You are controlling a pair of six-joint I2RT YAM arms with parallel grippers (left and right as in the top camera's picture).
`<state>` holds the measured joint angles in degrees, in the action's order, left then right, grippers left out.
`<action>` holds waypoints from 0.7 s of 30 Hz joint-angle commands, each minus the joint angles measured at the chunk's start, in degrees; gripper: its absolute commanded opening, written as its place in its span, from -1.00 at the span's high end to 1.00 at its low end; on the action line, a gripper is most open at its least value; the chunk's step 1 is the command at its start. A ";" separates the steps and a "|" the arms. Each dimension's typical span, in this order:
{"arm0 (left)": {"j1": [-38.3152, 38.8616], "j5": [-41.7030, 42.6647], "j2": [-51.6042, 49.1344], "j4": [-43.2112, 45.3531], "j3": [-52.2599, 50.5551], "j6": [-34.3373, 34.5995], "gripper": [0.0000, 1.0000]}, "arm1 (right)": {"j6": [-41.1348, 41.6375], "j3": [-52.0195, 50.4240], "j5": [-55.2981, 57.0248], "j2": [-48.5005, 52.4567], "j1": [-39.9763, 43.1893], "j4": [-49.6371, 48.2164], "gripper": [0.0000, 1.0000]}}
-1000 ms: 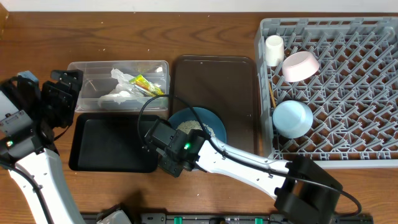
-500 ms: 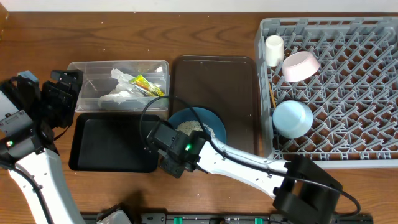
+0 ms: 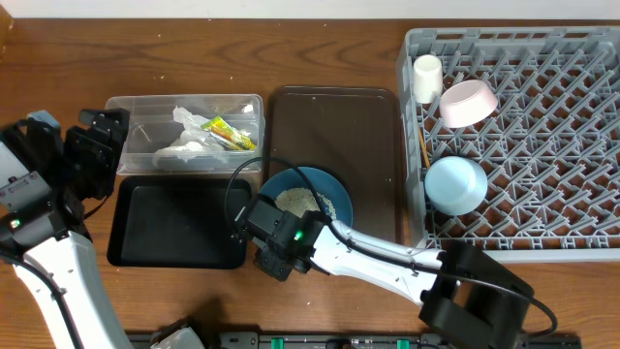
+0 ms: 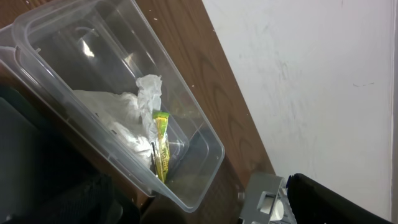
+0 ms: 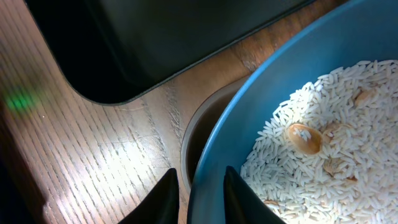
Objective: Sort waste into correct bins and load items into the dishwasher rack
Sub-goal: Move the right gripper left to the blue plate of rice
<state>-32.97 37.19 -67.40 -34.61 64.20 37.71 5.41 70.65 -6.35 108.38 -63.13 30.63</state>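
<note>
The large dark blue bowl (image 3: 308, 199) holds white rice scraps (image 3: 302, 201) and rests on the front left corner of the brown serving tray (image 3: 339, 126). My right gripper (image 3: 274, 231) is closing on the bowl's left rim. In the right wrist view one of its fingers (image 5: 166, 194) is outside the bowl (image 5: 273, 81) and the other is inside, beside the rice (image 5: 323, 149). My left gripper (image 3: 108, 145) stands open just left of the clear tub (image 3: 131, 107). The tub holds the napkin (image 4: 118, 118) and the yellow-green wrapper (image 4: 161, 146). In front of the tub lies the black tray (image 3: 174, 225).
The grey dishwasher rack (image 3: 542, 145) fills the right side. In it are the white cup (image 3: 426, 78), pink bowl (image 3: 468, 103), light blue bowl (image 3: 455, 184) and chopsticks (image 3: 422, 141), all along its left edge. The black tray's corner (image 5: 155, 37) lies close to the dark blue bowl.
My right gripper has shifted slightly to the right and toward the front at the bowl's rim, closing a touch. The bowl and the left arm have not visibly moved.
</note>
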 commanded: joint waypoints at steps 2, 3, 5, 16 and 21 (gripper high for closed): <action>-0.35 0.50 -0.07 -0.11 0.52 0.11 -0.83 | -0.35 -0.33 0.55 0.50 -0.68 -0.04 0.59; -0.35 0.50 -0.07 -0.11 0.52 0.11 -0.82 | -0.35 -0.33 0.55 0.50 -0.68 -0.04 0.63; -0.35 0.50 -0.07 -0.11 0.52 0.11 -0.83 | -0.35 -0.33 0.57 0.50 -0.66 -0.02 0.75; -0.33 0.50 -0.07 -0.11 0.52 0.11 -0.83 | 0.07 0.96 0.48 -1.70 1.46 0.02 0.98; -0.35 0.50 -0.07 -0.11 0.52 0.11 -0.83 | 0.33 1.22 0.55 -5.81 4.13 0.50 0.98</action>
<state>-32.97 37.17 -67.37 -34.61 64.20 37.71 5.58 70.67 -4.71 106.37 -60.93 30.98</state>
